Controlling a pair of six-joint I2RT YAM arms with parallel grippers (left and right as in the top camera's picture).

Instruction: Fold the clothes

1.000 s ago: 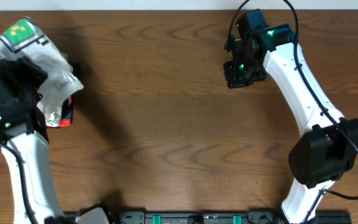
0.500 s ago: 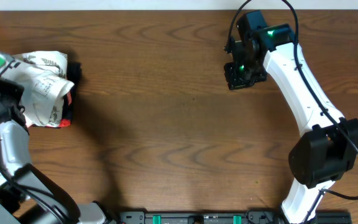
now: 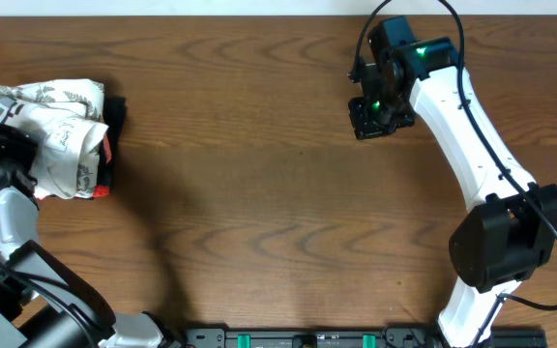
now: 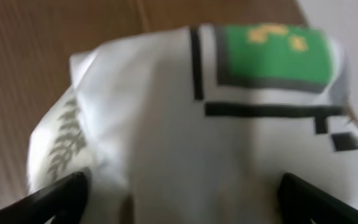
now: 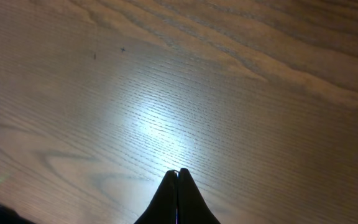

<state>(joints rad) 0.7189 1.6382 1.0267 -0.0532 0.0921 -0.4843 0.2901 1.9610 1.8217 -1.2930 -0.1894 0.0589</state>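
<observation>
Table: we see a brown wooden table (image 3: pixel 259 193) with cloth only at its left edge.
T-shirt: the white T-shirt (image 4: pixel 166 124) lies bunched at the table's left edge, toward the far-left corner, with its green-and-black print (image 4: pixel 272 53) turned up.
Left gripper: the left gripper (image 4: pixel 182 190) sits at the same left edge, jaws spread wide. Its two black fingers (image 4: pixel 61 193) show at opposite lower corners of the wrist view.
Shirt against the jaws: the shirt fills the gap between the spread fingers and runs on beyond them. Neither finger visibly pinches it, and we cannot tell whether the tips touch the cloth.
Neighbours: a white cloth with grey fern leaves (image 3: pixel 61 94) touches the shirt on its right, with black and red garments (image 3: pixel 114 114) beside and partly under it.
Right gripper: the right gripper (image 5: pixel 178 180) has its jaws pressed together, holding nothing, over bare wood near the far edge and right of centre — well apart from the shirt.
</observation>
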